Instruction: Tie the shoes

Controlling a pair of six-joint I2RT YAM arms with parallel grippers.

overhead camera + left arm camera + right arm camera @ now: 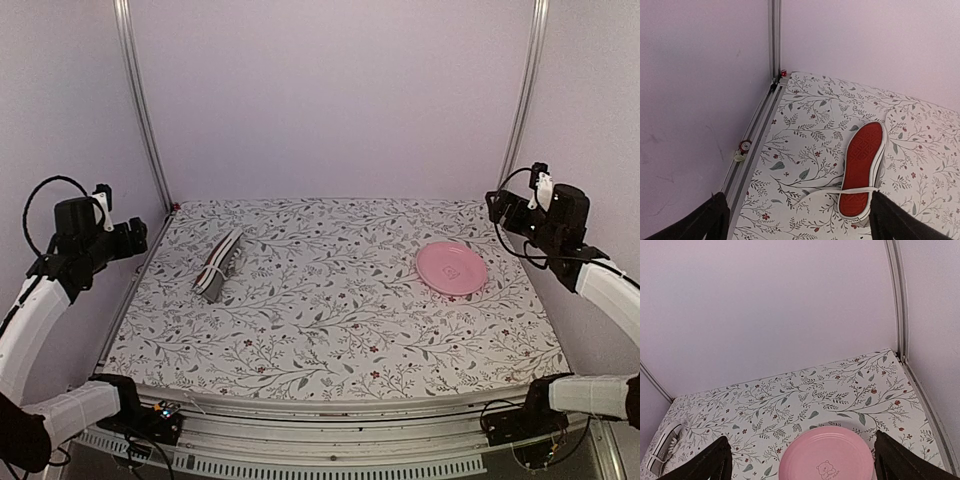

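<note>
**Sneaker lying on its side, both claws spread wide**

The sneaker (220,265) is lying on its side in the left half of the top view, on the flowered tablecloth (330,310). In the left wrist view its red sole (862,170) is facing the camera, with a white lace (855,190) crossing over it. The left claw (132,238) is hanging at the frame's left edge, fingers spread and holding nothing. The right claw (500,210) is hovering at the right edge, likewise spread and empty, near the pink plate (452,268).
</note>
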